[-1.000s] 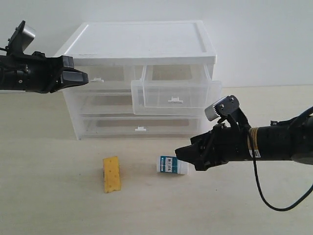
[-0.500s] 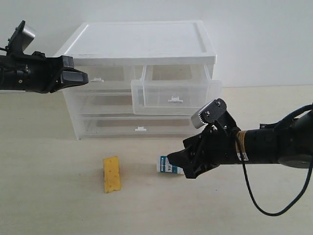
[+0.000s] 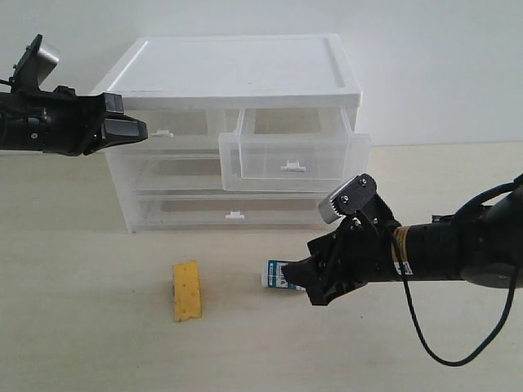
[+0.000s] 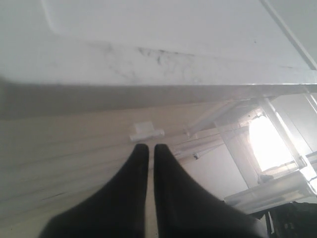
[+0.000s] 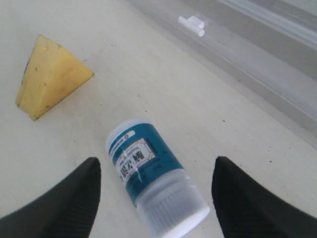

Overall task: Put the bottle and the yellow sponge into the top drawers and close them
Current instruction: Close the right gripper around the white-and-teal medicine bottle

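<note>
The bottle point(image 3: 277, 275) point(image 5: 153, 176) lies on its side on the table, blue-teal label up. My right gripper point(image 3: 306, 280) point(image 5: 156, 168) is open and straddles its cap end, one finger on each side, neither touching it. The yellow sponge point(image 3: 186, 290) point(image 5: 48, 76) rests on the table left of the bottle. The top right drawer point(image 3: 292, 151) is pulled out. The top left drawer point(image 3: 172, 126) is pushed in. My left gripper point(image 3: 139, 128) point(image 4: 148, 147) is shut and hovers just left of that drawer's white handle tab point(image 3: 163, 131) point(image 4: 146, 131).
The white-topped cabinet point(image 3: 233, 69) stands at the back of the table, with two full-width drawers point(image 3: 229, 211) below the top pair. A black cable point(image 3: 425, 327) loops under my right arm.
My right gripper has moved left and down over the bottle's cap end, which its fingers now straddle. The left arm, bottle, sponge and drawers have not moved.
</note>
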`<state>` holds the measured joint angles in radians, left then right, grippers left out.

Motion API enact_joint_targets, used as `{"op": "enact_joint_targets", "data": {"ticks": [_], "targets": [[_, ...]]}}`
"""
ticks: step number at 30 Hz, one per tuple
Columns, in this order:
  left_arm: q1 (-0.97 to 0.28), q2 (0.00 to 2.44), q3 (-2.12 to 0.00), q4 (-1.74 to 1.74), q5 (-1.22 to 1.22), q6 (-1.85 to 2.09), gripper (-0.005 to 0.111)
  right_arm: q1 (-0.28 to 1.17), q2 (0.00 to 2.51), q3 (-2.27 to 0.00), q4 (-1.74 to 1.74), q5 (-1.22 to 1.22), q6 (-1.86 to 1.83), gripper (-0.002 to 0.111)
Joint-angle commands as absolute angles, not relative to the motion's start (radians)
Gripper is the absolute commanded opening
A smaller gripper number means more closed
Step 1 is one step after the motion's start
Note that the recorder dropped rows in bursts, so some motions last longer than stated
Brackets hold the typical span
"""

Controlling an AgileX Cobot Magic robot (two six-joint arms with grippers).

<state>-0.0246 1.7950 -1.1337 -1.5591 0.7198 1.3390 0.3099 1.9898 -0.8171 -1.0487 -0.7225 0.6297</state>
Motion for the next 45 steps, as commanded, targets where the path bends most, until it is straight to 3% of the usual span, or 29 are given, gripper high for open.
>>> {"op": "enact_joint_targets", "data": {"ticks": [1, 10, 45], "targets": [[-0.022, 1.792, -1.141, -1.554, 0.731, 1.34, 0.004, 0.312, 1.989, -0.817, -1.056, -0.701, 0.622, 0.058], [-0.022, 1.792, -1.141, -1.554, 0.731, 1.34, 0.004, 0.371, 1.986, -0.817, -1.138, -0.652, 0.703, 0.058], [-0.022, 1.792, -1.141, -1.554, 0.733, 1.34, 0.004, 0.373, 1.989, -0.831, -1.054, -0.641, 0.566, 0.058]]}}
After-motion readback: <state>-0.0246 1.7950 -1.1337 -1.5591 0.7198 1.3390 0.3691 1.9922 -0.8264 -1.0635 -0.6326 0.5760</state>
